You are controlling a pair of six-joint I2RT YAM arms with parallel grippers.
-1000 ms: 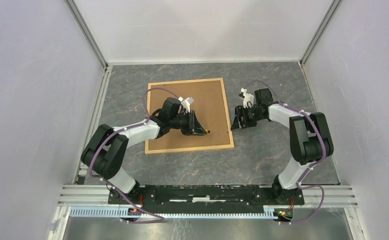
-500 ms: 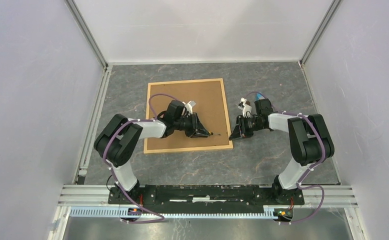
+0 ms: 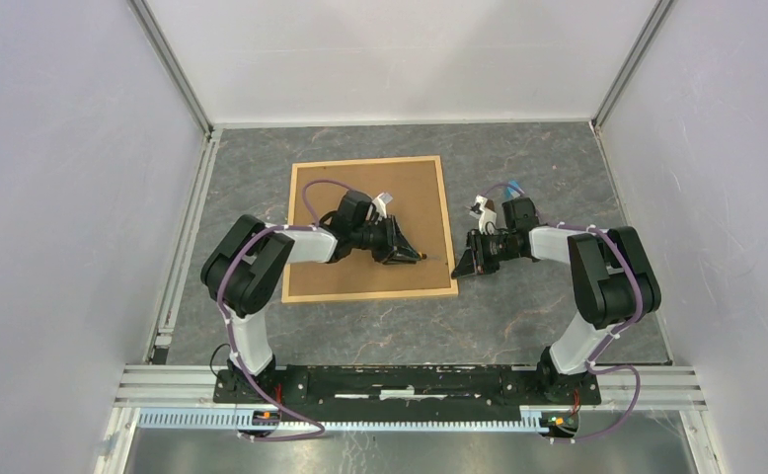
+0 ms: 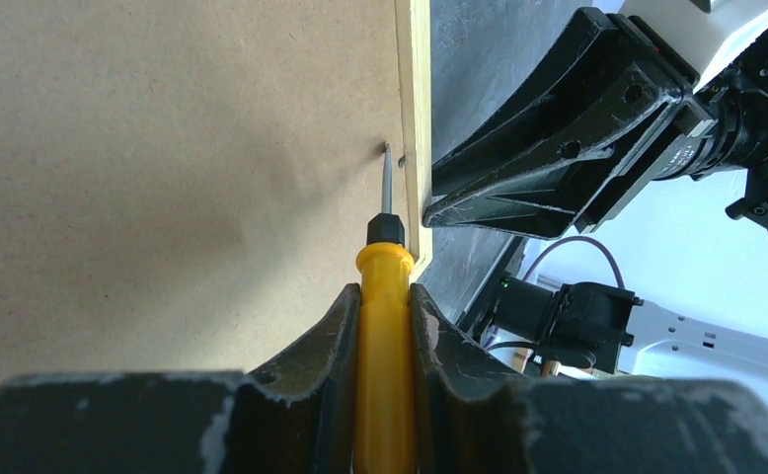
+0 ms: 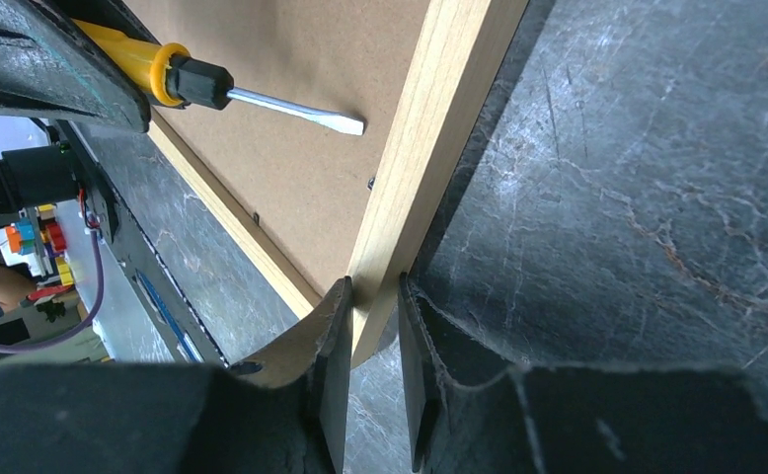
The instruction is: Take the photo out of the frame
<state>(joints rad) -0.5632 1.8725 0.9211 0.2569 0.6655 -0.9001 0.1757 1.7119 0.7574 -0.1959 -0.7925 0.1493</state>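
One frame [image 3: 400, 188] lies back up in the middle of the bench [image 3: 538, 158], with bare bench on all four sides, widest at the right. My left hand [image 4: 385, 293] is clamped tight on one yellow screwdriver [image 4: 385, 341], blade tip at the frame's right rim (beside a small dark tab [image 4: 405, 155]). My right hand [image 5: 372, 296], nearly closed, pinches that rim near its lower right corner. The photo is hidden.
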